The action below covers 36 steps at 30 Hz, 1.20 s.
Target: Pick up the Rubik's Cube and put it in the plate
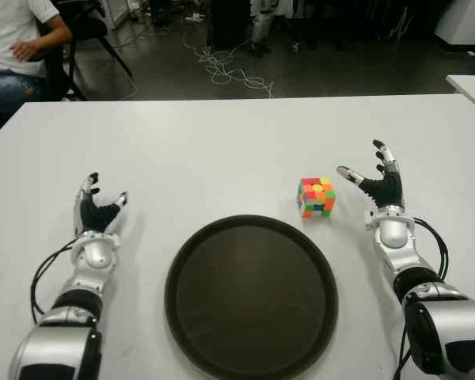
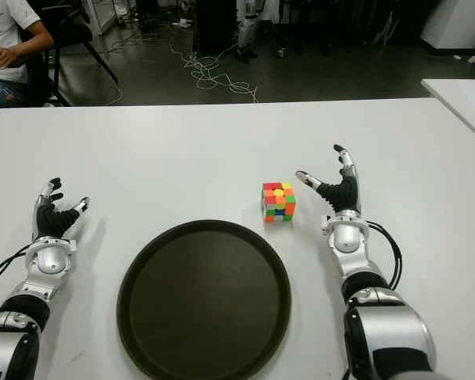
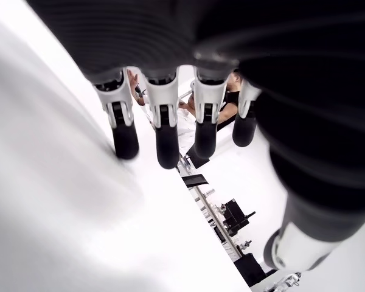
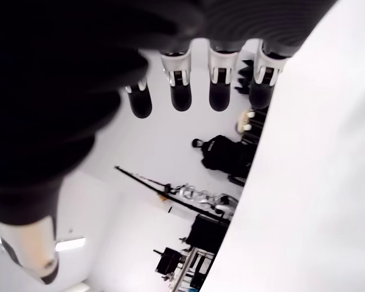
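You see the multicoloured Rubik's Cube (image 1: 317, 197) on the white surface (image 1: 222, 150), at 1 o'clock off the round dark plate (image 1: 251, 294). Right hand (image 1: 378, 180) beside it, fingers released; left hand (image 1: 97, 207) at 9 o'clock, released.

Even overhead light, soft shadows on the table (image 1: 222, 142), blurred wrist close-ups.

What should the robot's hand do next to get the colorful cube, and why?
Probably slide the right hand toward its left to the Rubik's Cube. Its fingers are spread and empty, the cube sits just beside it on the table, outside the plate.
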Available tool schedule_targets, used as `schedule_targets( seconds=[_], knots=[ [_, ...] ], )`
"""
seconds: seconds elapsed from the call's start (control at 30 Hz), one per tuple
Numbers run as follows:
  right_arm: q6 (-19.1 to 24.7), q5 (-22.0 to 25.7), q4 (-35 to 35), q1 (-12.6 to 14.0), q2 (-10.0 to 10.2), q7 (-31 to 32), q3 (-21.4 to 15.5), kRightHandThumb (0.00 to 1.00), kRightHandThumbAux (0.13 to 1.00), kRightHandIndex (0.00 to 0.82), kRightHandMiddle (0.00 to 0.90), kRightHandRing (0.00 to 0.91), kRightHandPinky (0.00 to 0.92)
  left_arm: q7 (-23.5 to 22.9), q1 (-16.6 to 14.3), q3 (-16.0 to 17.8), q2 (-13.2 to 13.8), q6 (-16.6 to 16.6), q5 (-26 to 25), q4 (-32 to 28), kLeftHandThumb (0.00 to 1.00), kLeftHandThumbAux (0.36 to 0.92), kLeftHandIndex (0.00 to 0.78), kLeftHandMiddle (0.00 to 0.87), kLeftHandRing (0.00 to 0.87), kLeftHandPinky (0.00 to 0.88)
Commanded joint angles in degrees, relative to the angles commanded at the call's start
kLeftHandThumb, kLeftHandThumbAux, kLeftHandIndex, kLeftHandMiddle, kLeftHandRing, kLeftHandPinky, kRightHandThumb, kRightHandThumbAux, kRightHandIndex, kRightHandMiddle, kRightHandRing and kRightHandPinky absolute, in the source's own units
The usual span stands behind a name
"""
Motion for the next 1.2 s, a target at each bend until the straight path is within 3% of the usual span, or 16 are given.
schedule_targets(
  seconds=[0.7,1.0,1.2],
  knots=[
    [-7.92,0.67,-4.77,0.77,-1.16,5.60,0.37,0.001,0.844,0.079,0.101,0.067,0.049,1.33,0.03,-0.96,-0.01,0.14,0.38,0.19,0.145,0.729,0.093,0.138,0.142,0.143],
    [-10.98,0.80,-7.49,1.62,-1.12,8.19,0.92,0.000,0.866,0.078,0.105,0.064,0.041,1.33,-0.02,-1.45,0.21,0.28,0.83,0.22,0.124,0.726,0.086,0.127,0.128,0.129],
    [-11.50,1.38,-8.51,1.87,-1.00,10.46,0.84,0.000,0.868,0.075,0.104,0.059,0.032,1.73,0.02,-1.49,0.11,0.26,0.73,0.15,0.129,0.730,0.094,0.149,0.161,0.200]
  ],
)
